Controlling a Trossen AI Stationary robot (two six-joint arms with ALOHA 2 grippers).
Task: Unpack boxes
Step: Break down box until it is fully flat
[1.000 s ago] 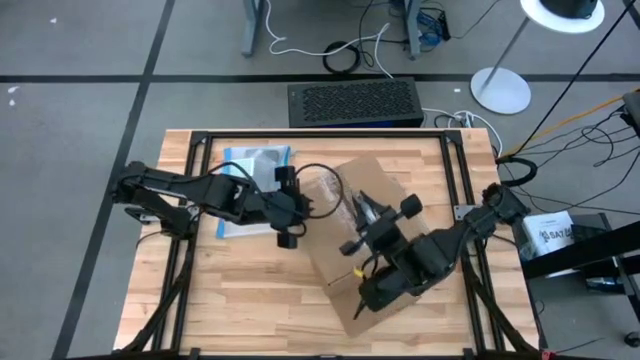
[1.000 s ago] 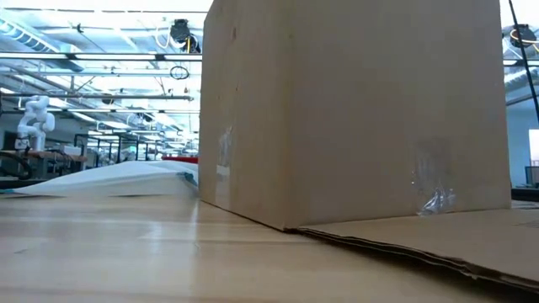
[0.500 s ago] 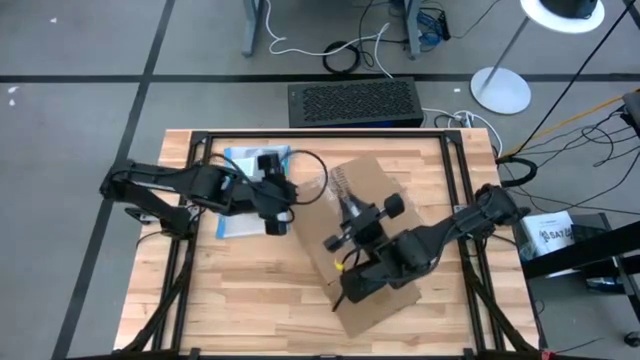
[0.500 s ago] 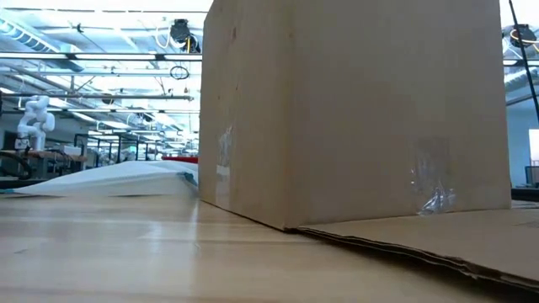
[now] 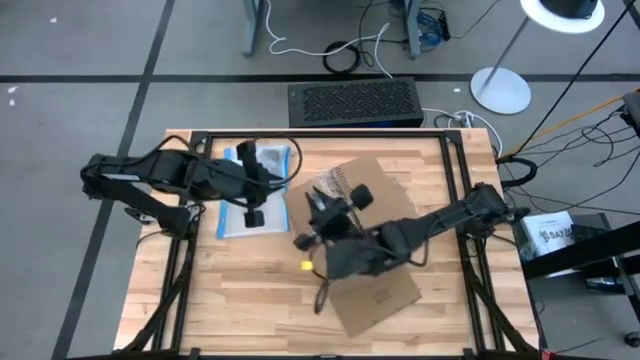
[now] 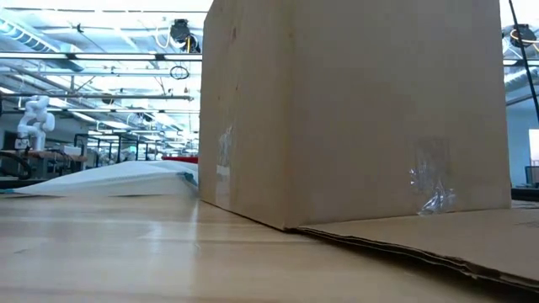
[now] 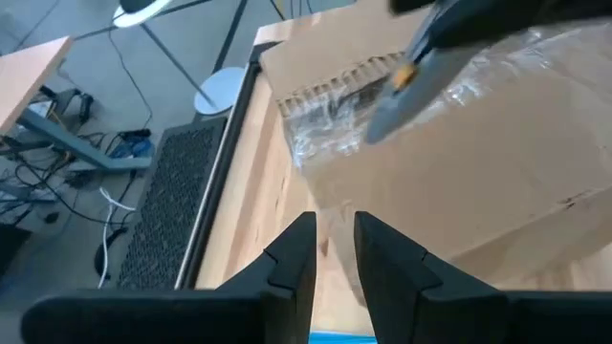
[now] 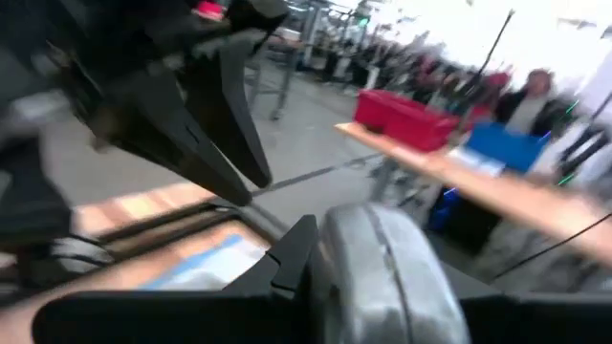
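Note:
The brown cardboard box [image 5: 385, 195] stands at the table's middle right and fills the low view [image 6: 354, 109]. One flap [image 6: 438, 236] lies flat on the table. Clear tape [image 7: 325, 124] covers its far-left top edge. My right gripper [image 5: 322, 203] reaches over the box top from the right, shut on a grey tool [image 7: 411, 67] with an orange mark. My left gripper [image 7: 335, 225] hovers left of the box above a clear pouch with a blue edge [image 5: 240, 215]. Its fingers stand a narrow gap apart with nothing between them. My right gripper pinches the grey tool's rounded body [image 8: 382, 272] between its two fingers. It comes in about level from the table's right side. The tool juts out past the fingers, and its tip [image 7: 382, 115] is at the box's taped edge. Whether the tip touches the box, I cannot tell.
A black grille-topped unit [image 5: 352, 102] sits just beyond the table's far edge, with a lamp base [image 5: 500, 92] and cables to its right. A black frame rail [image 5: 320, 138] runs along the table's far side. Bare wood [image 5: 240, 300] lies near the front left.
My left gripper has drawn back from the box toward the table's left and far edge, rising, and now hangs over the pouch. My right gripper has swept with the grey tool across the box top toward the table's left. The box has stayed in place.

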